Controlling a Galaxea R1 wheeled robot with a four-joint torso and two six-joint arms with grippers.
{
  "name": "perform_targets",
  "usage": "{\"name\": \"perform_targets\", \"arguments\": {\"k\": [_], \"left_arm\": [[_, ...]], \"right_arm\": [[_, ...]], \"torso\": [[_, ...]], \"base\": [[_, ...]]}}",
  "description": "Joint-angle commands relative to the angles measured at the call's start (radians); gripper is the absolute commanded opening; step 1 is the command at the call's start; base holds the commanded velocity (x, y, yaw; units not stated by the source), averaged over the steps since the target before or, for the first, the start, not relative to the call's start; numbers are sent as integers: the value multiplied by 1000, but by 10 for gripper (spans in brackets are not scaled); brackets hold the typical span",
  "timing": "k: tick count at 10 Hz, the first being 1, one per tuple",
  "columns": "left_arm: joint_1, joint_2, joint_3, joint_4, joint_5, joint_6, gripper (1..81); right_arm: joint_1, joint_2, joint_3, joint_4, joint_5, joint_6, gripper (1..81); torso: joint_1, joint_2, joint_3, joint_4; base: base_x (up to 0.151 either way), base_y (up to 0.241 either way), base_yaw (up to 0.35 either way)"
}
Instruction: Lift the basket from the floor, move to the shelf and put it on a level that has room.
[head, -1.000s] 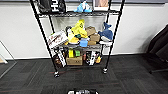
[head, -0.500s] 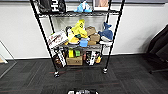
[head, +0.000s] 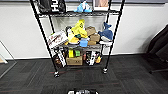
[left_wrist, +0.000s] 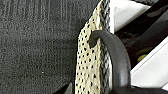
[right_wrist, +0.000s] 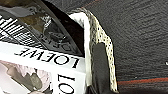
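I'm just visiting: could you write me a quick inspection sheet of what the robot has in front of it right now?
Surface: dark charcoal carpet floor.
Job's things: cream woven basket with dark loop handle, seen close in both wrist views; tall black wire shelf straight ahead.
Clutter: yellow plush toy, blue shark plush, brown cardboard box on the tiers; white LOEWE book in the basket.
Grippers: fingers indiscernible.
Cables: nothing seen.
Surroundings: white wall.

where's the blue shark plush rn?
In the head view the blue shark plush sits at the right end of the shelf's middle tier, against the right front post, beside the stacked brown boxes.
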Motion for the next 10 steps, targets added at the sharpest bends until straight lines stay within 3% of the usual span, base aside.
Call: {"name": "perform_targets", "arguments": {"k": [1,6,7,10], "left_arm": [[-88,-26,5,-24,47,-1,811],[-111,-149,237,-36,15,-1,811],[-117,-155,240,-39,17,-1,10],[-125,-160,246,-58,24,-1,10]], "right_arm": [[109,-8,13,20,-37,4,10],[107,-11,21,22,-37,4,10],[107,-11,21,22,-37,4,10],[107,-12,19,28,-38,4,10]], "torso": [[0,0,0,0],[0,0,0,0],[0,0,0,0],[0,0,0,0]], "base": [[0,0,0],[0,0,0],[0,0,0],[0,0,0]]}}
